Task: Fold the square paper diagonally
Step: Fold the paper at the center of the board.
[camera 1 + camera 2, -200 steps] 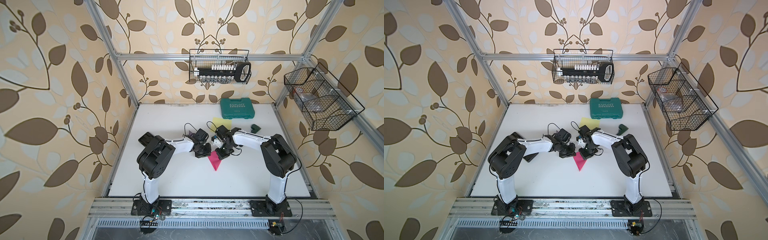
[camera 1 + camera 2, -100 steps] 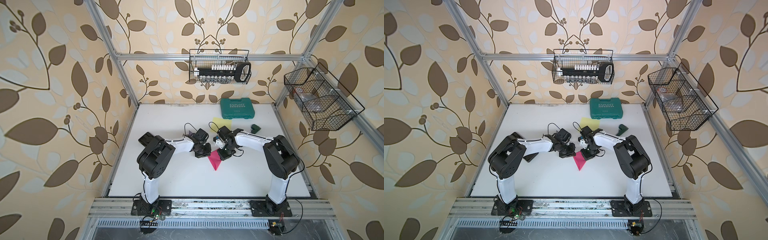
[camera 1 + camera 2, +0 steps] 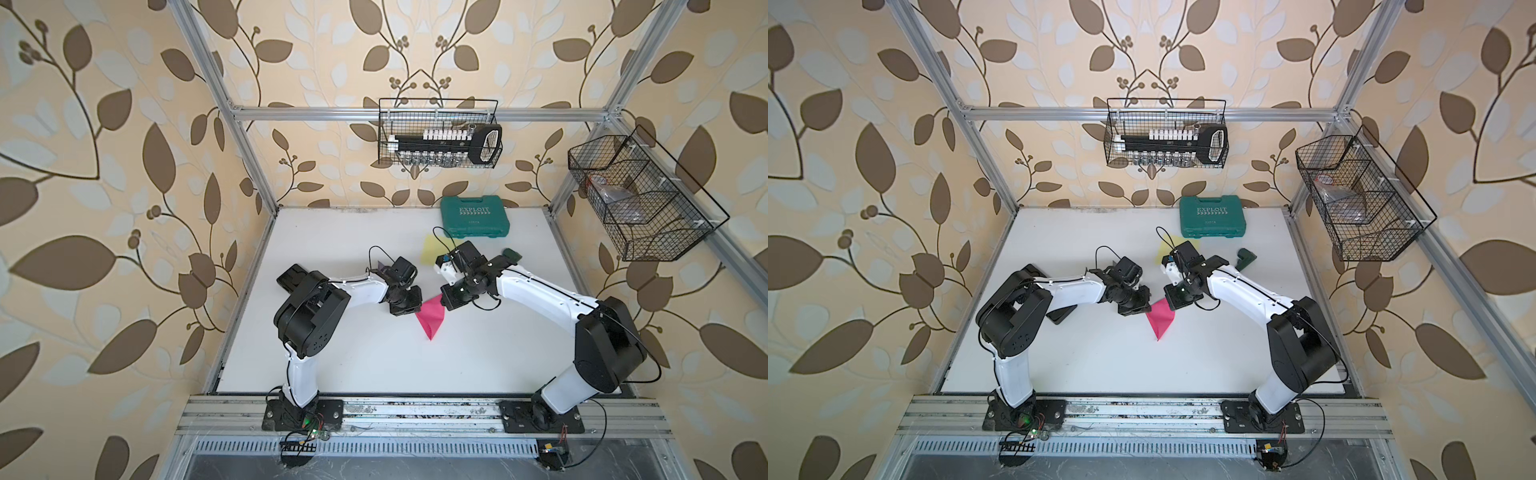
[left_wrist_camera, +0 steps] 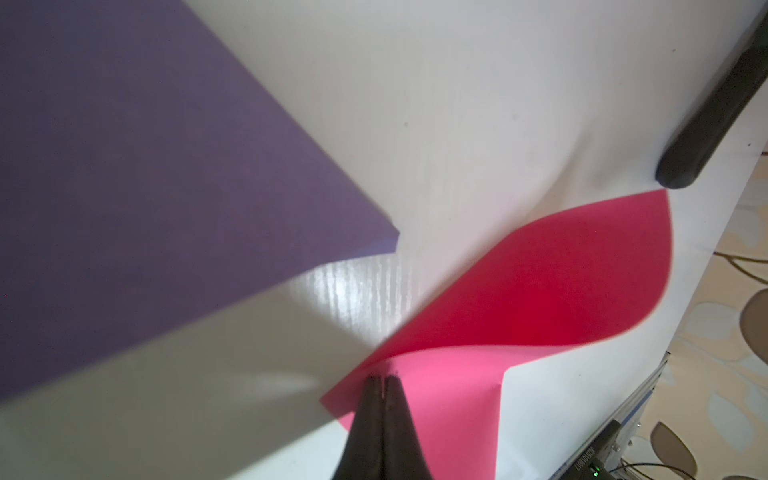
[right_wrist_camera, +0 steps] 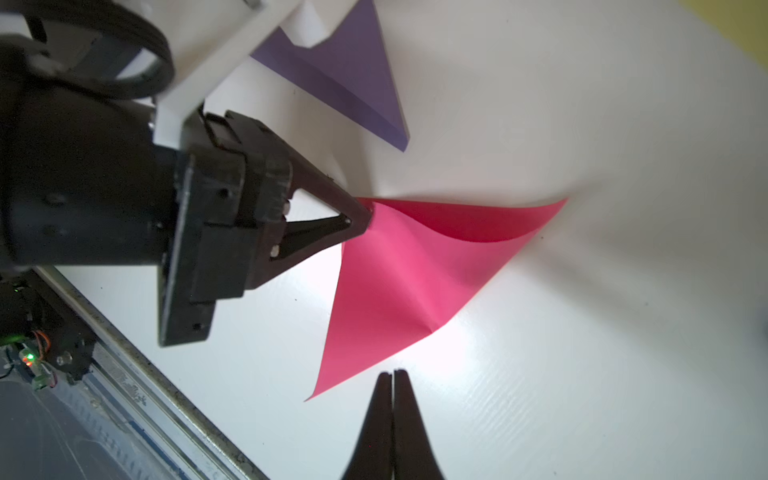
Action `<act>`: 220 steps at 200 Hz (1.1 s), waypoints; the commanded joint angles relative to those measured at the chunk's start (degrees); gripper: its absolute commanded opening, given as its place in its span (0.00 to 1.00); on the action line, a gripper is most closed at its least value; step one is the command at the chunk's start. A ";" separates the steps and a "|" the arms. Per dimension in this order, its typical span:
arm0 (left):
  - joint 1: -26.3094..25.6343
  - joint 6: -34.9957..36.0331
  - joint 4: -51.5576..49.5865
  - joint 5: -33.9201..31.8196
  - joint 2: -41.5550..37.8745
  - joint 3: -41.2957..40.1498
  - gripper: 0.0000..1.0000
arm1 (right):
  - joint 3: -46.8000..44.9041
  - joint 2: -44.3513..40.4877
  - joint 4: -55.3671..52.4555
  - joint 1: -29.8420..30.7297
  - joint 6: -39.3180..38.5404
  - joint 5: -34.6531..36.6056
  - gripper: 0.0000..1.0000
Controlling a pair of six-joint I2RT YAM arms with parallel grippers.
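shows the pink paper [image 3: 431,318] at the middle of the white counter [image 3: 353,353], between the two arms, doubled over into a triangle with one point aimed at the front edge. in both top views, paper [image 3: 1160,318] flat-looking from above. tells otherwise up close: in the right wrist view, paper [image 5: 407,282] not pressed flat, top layer bowed up off the lower one, a strip of darker red showing under the lifted edge, a soft bend rather than a sharp crease along the folded side. in the left wrist view, paper [image 4: 540,282] arched like a shell, bright pink near the lens, deep red in shadow. finds the left tool [image 3: 417,306] with tips squeezed together, set down on the paper at the corner nearest it; in its own wrist view, tool [image 4: 382,380] on top of the sheet, sheet spreading to both sides of the tips, not clamped between them. puts the right tool [image 3: 445,301] up above the counter, clear of the paper, likewise closed tight and carrying nothing; in its own view, tool [image 5: 392,374] over bare counter just beside the paper's edge, not touching. takes in a purple paper [image 5: 353,75], triangular, near the left tool, plus a yellow sheet [image 3: 430,249] and a green case [image 3: 475,217] toward the back wall.
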 commanded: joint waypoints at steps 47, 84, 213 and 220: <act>0.09 1.04 -5.03 -3.57 1.67 0.28 0.00 | 0.52 8.36 0.62 1.64 4.24 2.06 0.00; 0.09 1.24 -5.14 -3.66 1.66 0.18 0.00 | 2.08 11.68 -0.19 1.42 5.59 3.62 0.00; 0.07 1.70 -4.78 -3.21 2.30 0.05 0.00 | 1.40 14.95 5.12 -2.04 11.70 0.28 0.00; 0.07 1.73 -4.70 -3.13 2.29 0.00 0.00 | 1.38 15.01 5.21 -2.12 11.91 0.07 0.00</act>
